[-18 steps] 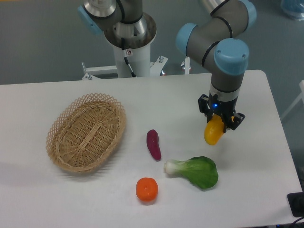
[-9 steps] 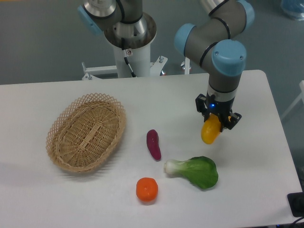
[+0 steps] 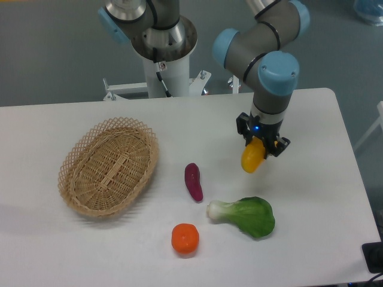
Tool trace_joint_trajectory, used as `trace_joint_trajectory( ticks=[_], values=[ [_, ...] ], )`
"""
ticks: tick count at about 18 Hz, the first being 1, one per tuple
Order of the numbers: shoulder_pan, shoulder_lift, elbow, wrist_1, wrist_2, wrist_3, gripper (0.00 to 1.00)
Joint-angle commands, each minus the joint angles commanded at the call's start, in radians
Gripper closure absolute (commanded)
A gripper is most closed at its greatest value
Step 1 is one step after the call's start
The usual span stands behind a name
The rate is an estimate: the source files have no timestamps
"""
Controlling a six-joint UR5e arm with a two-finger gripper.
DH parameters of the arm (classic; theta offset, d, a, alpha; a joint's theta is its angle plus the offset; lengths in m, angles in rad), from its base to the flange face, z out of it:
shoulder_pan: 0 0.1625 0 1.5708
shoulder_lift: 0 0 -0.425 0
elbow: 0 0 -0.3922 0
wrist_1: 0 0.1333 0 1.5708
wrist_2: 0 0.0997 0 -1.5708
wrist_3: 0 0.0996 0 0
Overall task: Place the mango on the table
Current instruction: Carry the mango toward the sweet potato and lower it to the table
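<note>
The mango (image 3: pixel 252 158) is a yellow oval fruit, orange at its upper end, hanging end-down a little above the white table (image 3: pixel 323 197). My gripper (image 3: pixel 259 145) is shut on its upper end, right of the table's centre. Only the lower two thirds of the fruit show below the black fingers.
An oval wicker basket (image 3: pixel 109 165) lies at the left. A dark purple sweet potato (image 3: pixel 193 182) lies left of and below the mango. A green bok choy (image 3: pixel 246 216) sits just below it, and a round orange (image 3: pixel 185 238) lies near the front edge.
The gripper has carried the mango to the left and slightly towards the back of the table. The other objects have not moved.
</note>
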Motion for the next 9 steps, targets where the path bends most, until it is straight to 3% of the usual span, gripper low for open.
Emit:
trace_joint_trajectory(
  ticks=[7, 9],
  values=[
    [-0.040, -0.035, -0.052, 0.120, 0.054, -0.064, 0.44],
    [-0.055, -0.040, -0.060, 0.124, 0.060, -0.078, 0.43]
  ],
)
